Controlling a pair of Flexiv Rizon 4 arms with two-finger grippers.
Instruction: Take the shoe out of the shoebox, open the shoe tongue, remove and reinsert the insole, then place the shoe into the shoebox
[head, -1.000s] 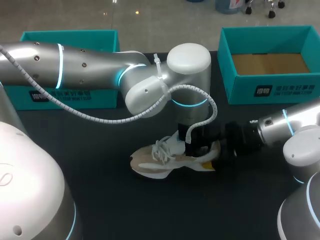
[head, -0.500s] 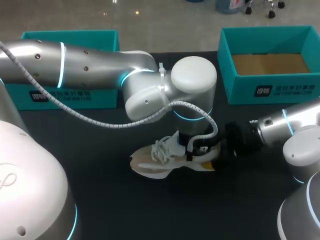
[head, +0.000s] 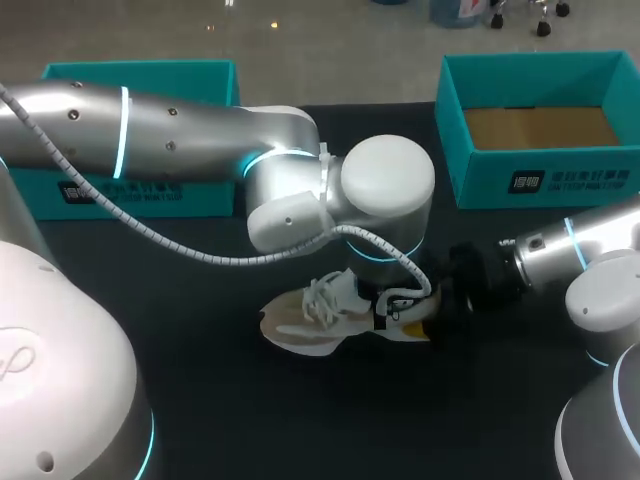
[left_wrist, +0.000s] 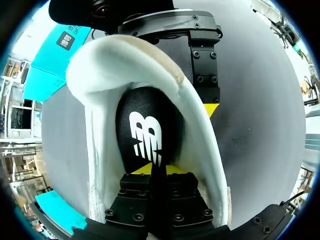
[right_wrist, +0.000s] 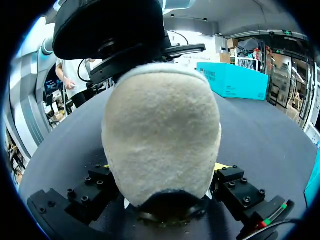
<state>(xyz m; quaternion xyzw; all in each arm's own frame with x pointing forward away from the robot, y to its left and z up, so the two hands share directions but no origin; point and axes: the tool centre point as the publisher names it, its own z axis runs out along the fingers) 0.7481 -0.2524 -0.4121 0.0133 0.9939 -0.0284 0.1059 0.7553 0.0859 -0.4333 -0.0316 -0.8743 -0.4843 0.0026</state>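
Two grips on the shoe (head: 300, 325)
The left claw (left_wrist: 151, 170) nips the insole (left_wrist: 145, 125), the right claw (right_wrist: 162, 172) squeezes the heel; if that hold slips, the shoe drags along.

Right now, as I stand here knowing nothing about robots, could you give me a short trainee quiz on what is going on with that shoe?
1. True or false: the shoe lies inside the shoebox on the right.
2. Which part of the shoe does the right hand clamp? A) the toe B) the heel C) the laces
3. Fill in: the insole that the left hand pinches inside the shoe is ____ in colour.

Key:
1. False. The shoe is out on the table, and that shoebox holds nothing.
2. B, the heel.
3. Black.
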